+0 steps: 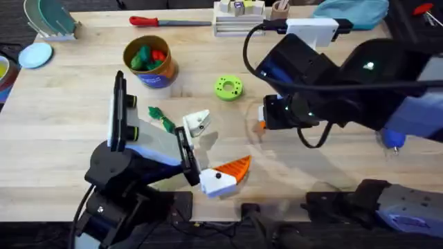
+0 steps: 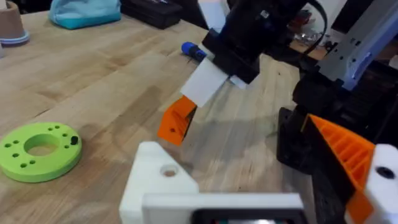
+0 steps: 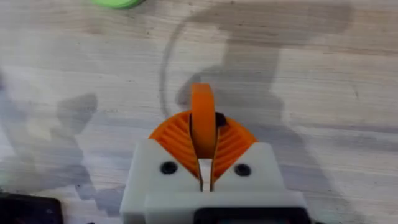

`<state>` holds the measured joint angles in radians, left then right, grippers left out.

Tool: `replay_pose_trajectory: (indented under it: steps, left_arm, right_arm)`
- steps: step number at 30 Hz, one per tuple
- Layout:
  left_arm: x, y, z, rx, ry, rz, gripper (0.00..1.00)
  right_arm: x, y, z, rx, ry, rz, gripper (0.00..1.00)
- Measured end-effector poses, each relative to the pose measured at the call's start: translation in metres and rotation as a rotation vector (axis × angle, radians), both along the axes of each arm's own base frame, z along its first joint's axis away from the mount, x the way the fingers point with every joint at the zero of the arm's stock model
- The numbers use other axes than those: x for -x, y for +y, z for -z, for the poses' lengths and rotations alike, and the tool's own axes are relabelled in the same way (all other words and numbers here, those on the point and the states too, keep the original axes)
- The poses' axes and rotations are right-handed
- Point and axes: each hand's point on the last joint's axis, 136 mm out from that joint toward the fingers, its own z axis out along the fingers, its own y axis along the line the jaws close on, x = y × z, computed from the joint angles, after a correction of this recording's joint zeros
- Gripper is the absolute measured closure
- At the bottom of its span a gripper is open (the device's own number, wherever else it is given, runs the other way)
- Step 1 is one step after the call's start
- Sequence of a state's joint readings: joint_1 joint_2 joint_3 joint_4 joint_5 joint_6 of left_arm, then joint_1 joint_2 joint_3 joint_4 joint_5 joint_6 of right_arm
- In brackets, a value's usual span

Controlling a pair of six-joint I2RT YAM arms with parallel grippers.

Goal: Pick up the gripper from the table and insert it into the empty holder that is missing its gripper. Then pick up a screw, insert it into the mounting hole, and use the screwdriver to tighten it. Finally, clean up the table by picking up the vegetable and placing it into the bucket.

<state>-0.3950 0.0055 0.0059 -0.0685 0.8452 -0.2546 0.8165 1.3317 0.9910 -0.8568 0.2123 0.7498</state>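
Observation:
My right gripper (image 1: 261, 124) hangs just above the table's middle, shut on the small orange gripper (image 3: 202, 115), which stands upright between the ribbed pads (image 3: 233, 138). From the left wrist, that orange gripper (image 2: 177, 121) hovers a little beyond the holder (image 2: 155, 180), the bare white finger of my left gripper (image 1: 214, 146). The left gripper is open, and its other finger carries an orange pad (image 2: 345, 152). The vegetable (image 1: 160, 119) lies left of the holder (image 1: 197, 123). Behind it stands the bucket (image 1: 151, 62). The blue screwdriver (image 1: 394, 138) lies at the right. A black screw sits in the green ring disc.
A green ring disc (image 1: 228, 87) lies between the bucket and the right arm. A red-handled tool (image 1: 169, 22) and a white rack (image 1: 239, 17) sit along the far edge. A teal cloth (image 1: 349, 12) lies back right, with dishes (image 1: 34, 54) at the far left.

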Motion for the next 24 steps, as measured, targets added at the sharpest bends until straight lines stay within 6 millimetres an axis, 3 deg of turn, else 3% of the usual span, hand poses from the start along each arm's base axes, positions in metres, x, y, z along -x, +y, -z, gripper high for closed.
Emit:
replay_pose_trajectory:
  steps: [5,14,18,24]
  left_arm:
    - [0.000,0.000,0.000,0.000,0.000,0.000,0.009]
    - [0.000,0.000,0.000,0.000,0.000,0.000,0.009]
    - [0.000,0.000,0.000,0.000,0.000,0.000,0.009]
    - [0.000,0.000,0.000,0.000,0.000,0.000,0.009]
  right_arm:
    - [0.005,-0.005,-0.009,0.016,0.002,-0.033,0.943]
    - [0.012,-0.007,-0.049,-0.079,-0.067,-0.156,0.960]
    - [0.012,-0.006,-0.053,-0.166,-0.025,-0.227,0.968]
    - [0.003,0.014,-0.060,-0.402,-0.011,-0.349,0.979]
